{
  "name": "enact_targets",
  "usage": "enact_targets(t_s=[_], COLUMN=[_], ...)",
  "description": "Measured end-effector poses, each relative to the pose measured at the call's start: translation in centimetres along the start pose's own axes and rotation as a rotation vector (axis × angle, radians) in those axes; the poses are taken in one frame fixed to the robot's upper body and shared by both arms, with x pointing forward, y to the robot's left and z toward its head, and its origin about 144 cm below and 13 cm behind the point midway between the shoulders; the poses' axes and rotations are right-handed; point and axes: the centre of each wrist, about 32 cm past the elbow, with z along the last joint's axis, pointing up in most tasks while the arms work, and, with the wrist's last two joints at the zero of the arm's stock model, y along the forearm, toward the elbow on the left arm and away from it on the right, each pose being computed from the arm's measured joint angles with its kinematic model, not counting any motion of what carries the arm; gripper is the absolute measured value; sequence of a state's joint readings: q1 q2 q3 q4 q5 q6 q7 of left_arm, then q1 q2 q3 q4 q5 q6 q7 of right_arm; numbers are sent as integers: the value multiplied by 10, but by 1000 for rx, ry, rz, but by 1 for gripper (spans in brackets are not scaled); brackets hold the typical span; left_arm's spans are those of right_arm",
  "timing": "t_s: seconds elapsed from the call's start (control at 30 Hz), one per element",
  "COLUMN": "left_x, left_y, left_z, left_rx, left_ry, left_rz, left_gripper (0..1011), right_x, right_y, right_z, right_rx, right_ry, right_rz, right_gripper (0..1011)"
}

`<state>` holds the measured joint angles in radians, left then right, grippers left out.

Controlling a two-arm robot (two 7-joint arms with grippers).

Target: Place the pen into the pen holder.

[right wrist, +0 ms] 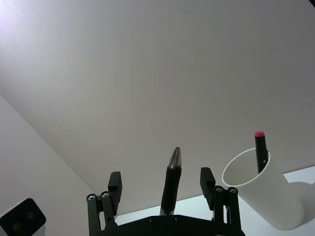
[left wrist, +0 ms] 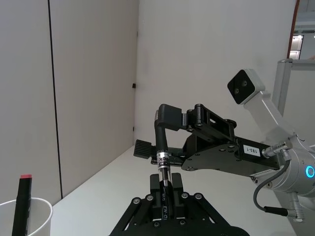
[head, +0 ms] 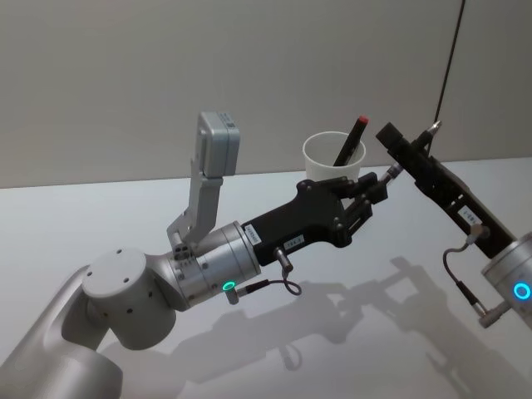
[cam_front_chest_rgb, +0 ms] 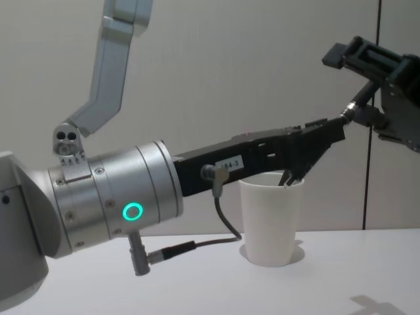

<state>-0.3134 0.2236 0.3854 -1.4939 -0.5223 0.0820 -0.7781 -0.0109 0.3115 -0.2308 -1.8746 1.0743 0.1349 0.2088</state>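
nearest us the left arm reaches in from the lower left over the white worktop (head: 274,378). the left gripper (head: 376,187) has its jaws clenched on the lower barrel of the pen (right wrist: 171,183). the pen is black with a silver tip, and it is held in the air, slanting up and to the right. the right gripper (right wrist: 161,178) comes in from the right with its jaws spread wide, the pen standing between them and, as far as we can tell, touching neither. just behind the left gripper the pen holder (cam_front_chest_rgb: 269,223) stands upright on the worktop. a red-capped marker (head: 356,133) leans inside it.
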Motion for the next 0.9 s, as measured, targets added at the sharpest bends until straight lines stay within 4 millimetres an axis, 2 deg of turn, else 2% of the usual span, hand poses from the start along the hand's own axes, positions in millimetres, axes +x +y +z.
enact_targets(t_s=[0.67, 0.9], left_x=[0, 0], left_y=[0, 0], left_z=[0, 0], left_rx=[0, 0], left_ry=[0, 0], left_rz=[0, 0], left_gripper=[136, 136], right_x=[-1, -2], right_y=[-4, -5], right_z=[0, 0], right_rx=[11, 14], right_ry=[11, 13], right_rz=[-14, -17], right_gripper=[1002, 862])
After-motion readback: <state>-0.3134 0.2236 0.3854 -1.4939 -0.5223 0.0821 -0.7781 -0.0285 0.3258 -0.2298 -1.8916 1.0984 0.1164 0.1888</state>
